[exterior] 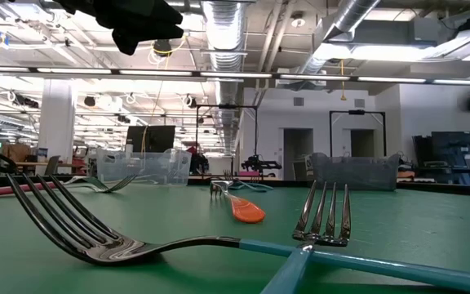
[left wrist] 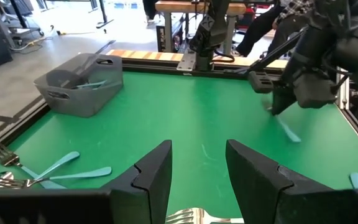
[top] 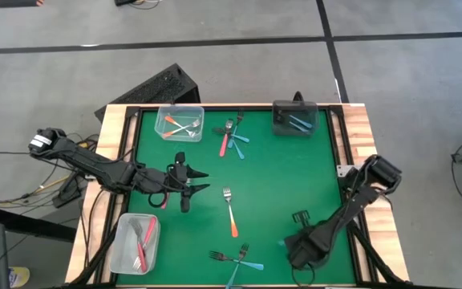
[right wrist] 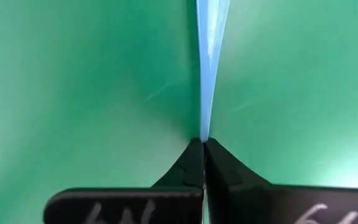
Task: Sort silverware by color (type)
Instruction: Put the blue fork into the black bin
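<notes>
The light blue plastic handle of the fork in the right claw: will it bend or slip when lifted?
The right claw is shut on the light blue plastic fork handle at its thin tapered end, so it may flex slightly. The grip is narrow and the plastic looks smooth, so the fork could pivot or slip. It seems light, so lifting should be easy.

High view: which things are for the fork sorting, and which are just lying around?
For the job: blue fork, pinched by the right gripper, fingers shut; lone orange fork; clear bins and dark bin; left gripper, open, waiting.
Just lying about: black box beside the table; cables on the floor.
</notes>
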Robot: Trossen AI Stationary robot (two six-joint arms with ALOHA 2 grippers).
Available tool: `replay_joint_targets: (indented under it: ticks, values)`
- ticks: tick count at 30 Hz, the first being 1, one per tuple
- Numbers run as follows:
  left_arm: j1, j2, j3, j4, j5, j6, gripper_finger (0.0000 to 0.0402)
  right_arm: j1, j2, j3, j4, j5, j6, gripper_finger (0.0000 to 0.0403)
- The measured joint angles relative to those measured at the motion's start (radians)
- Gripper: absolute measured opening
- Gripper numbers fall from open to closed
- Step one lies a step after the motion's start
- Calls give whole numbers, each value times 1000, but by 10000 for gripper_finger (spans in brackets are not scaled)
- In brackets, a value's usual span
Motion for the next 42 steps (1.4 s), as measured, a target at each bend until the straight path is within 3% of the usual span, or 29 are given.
replay_joint_targets:
  ticks: [5, 9, 18, 24, 30, 36, 42]
  values:
    - [0, 0, 0, 0, -13, 4, 139, -85, -114, 0, -8, 280, -38, 12]
    - [0, 0, 0, 0, -38, 12, 139, -209, -219, 0, -6, 434, -145, 12]
    - [0, 0, 0, -5, -58, 30, 139, -631, -406, 0, 6, 653, -354, 12]
    - [0, 0, 0, -82, -67, -18, 139, -914, -430, 1, 68, 641, -680, 12]
    - [0, 0, 0, -183, -115, -91, 139, -1167, -414, 1, 118, 507, -912, 13]
    - [0, 0, 0, -252, -127, -155, 139, -1368, -394, 0, 172, 358, -985, 18]
    - [0, 0, 0, -272, -133, -173, 139, -1481, -371, 3, 211, 269, -1008, 64]
